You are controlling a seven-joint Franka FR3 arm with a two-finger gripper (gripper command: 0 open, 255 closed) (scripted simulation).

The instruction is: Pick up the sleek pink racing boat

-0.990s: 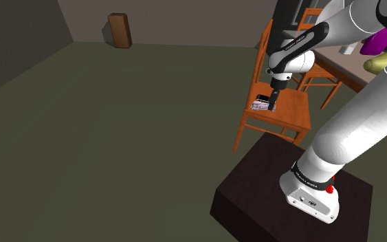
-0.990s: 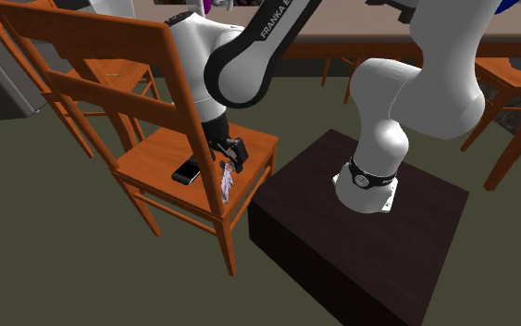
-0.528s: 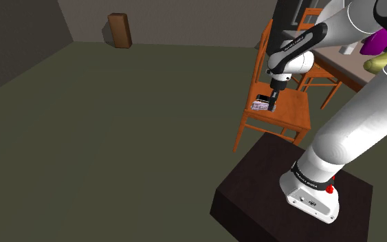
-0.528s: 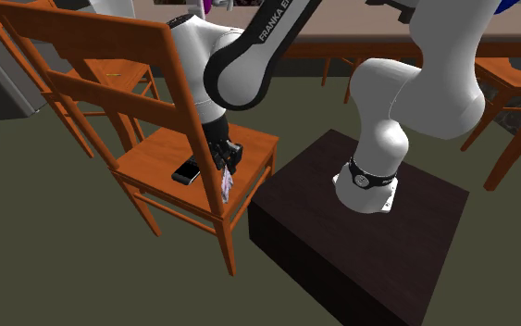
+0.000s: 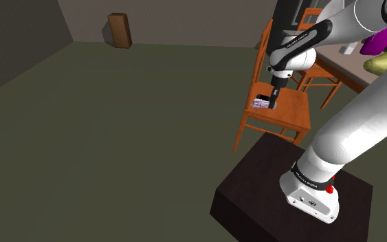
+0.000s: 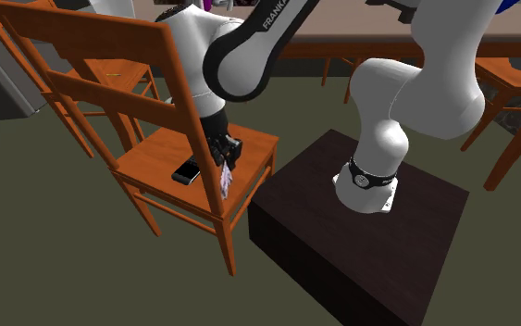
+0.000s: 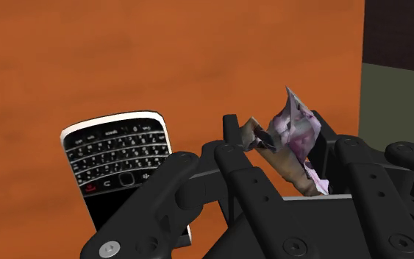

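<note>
The small pink and white boat (image 7: 298, 131) is clasped between my black fingers (image 7: 234, 135), just above the orange wooden chair seat (image 7: 87, 66). In the second exterior view the boat (image 6: 226, 181) hangs below my gripper (image 6: 223, 159), near the seat's front edge (image 6: 193, 196). From the shoulder camera, my gripper (image 5: 272, 103) points down over the seat (image 5: 289, 110), and the boat (image 5: 260, 104) shows pale at its tip. My gripper is shut on the boat.
A black keypad phone (image 7: 120, 158) lies flat on the seat beside my gripper (image 6: 187, 172). The chair's backrest (image 6: 82, 56) rises behind. My dark stand (image 5: 281, 196) sits close to the chair. A table (image 5: 350, 65) with purple and green things stands beyond.
My fingers closed on the boat within the last second. Arm and boat have since risen slightly off the seat.
</note>
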